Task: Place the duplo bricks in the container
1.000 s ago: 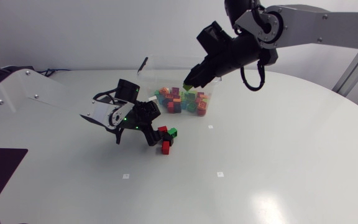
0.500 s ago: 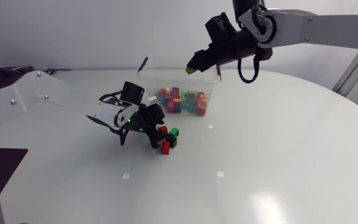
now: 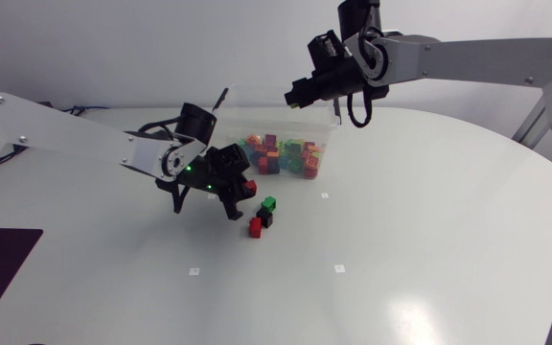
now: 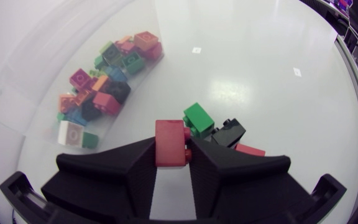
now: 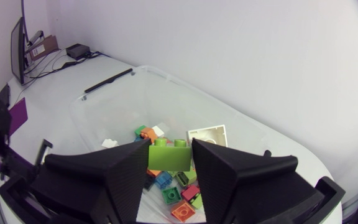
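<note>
My left gripper is shut on a red brick, held a little above the table just in front of the clear container. Ahead of it on the table lie a green brick, a black brick and another red brick; in the head view they are the green brick, black brick and red brick. My right gripper hangs above the container's far rim, shut on a lime-green brick. Below it lies the container, holding several coloured bricks.
The container's wall stands beside my left gripper, its bricks heaped toward the near side. Bare white table stretches to the front and right of the loose bricks. Small white marks dot the tabletop.
My left gripper has shut on the red brick and lifted it off the pile. My right arm has moved level above the container, carrying the lime-green brick.
</note>
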{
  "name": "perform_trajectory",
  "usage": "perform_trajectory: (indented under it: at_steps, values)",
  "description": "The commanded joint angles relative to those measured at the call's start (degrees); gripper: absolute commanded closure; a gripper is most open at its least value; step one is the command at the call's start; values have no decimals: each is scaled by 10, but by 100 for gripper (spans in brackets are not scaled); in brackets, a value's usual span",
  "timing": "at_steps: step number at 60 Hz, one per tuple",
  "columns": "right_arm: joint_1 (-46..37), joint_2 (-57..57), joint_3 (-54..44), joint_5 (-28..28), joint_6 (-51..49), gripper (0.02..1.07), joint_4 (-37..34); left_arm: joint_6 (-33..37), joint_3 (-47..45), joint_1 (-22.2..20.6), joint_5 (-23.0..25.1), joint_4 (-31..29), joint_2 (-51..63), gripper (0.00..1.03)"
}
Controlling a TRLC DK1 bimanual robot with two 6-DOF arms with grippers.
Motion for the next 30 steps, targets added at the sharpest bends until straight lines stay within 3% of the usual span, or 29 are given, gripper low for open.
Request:
perform_trajectory:
  at_steps: [1,6,10,30]
  values:
    - [6,28,26,20,8,40,10,5,-20,4,6,-11,-44,80]
    - [5,33,36,21,8,17,2,4,-24,4,6,-21,-73,80]
    - [3,20,26,22,8,11,2,1,-24,4,6,-26,-90,80]
    - [2,-145,-135,8,-10,10,32,-55,38,22,7,-17,-131,80]
